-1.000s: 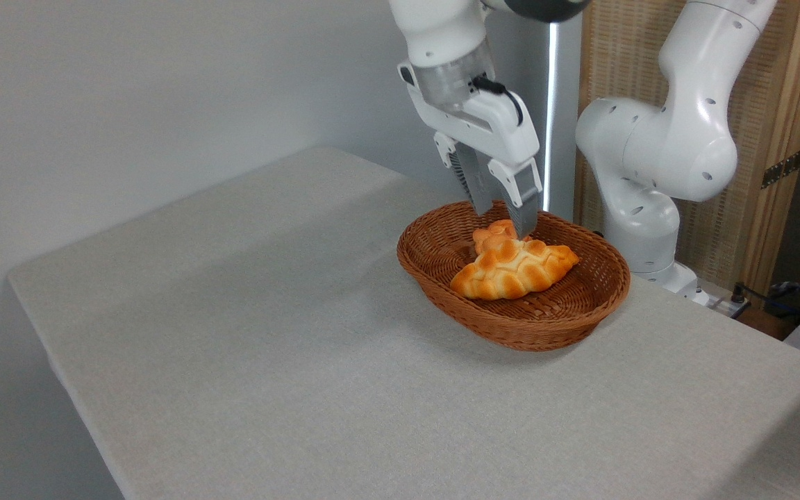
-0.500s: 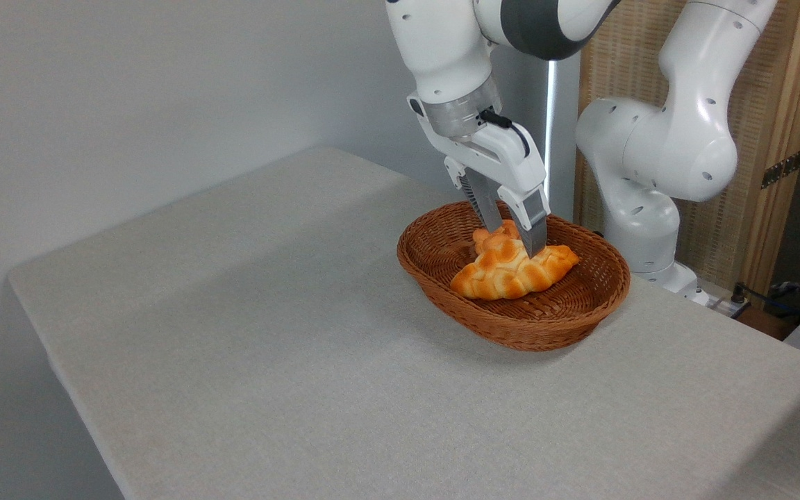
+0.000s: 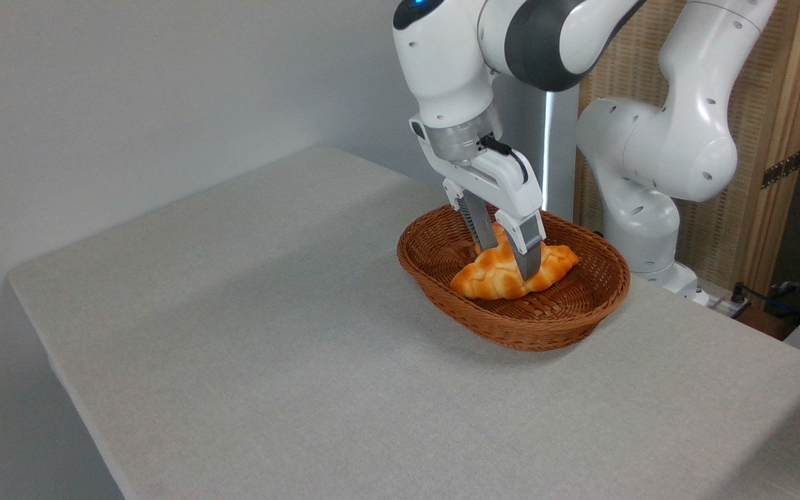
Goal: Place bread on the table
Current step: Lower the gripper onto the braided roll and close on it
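Bread in basket, hand straddling it, fingers apart

I see the braided loaf in golden orange, paler cream along its criss-cross scored top, deeper orange at the pointed tips. My wicker basket right of centre is reddish brown with a tight woven pattern. The tabletop cloth is light grey and finely textured. The arm's gripper is white-bodied with grey metal fingers
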Controlling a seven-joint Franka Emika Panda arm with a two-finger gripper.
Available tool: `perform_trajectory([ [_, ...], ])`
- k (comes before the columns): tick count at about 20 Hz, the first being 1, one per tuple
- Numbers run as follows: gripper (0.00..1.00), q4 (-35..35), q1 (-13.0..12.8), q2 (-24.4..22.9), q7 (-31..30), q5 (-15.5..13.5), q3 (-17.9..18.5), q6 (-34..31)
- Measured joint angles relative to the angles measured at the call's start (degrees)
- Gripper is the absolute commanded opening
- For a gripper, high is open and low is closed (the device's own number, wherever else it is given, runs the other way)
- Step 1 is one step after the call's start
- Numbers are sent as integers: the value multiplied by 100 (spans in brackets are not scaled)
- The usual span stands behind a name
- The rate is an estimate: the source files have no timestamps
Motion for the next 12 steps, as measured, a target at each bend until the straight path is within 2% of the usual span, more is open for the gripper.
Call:
perform_trajectory([
  [5, 99, -157, 0, 4, 0, 0, 0, 187],
  [7, 83, -187, -1, 7, 0, 0, 0, 233],
  [10, 48, -191, -3, 7, 1, 0, 0, 256],
  [12, 43, -191, -6, 7, 5, 0, 0, 258],
])
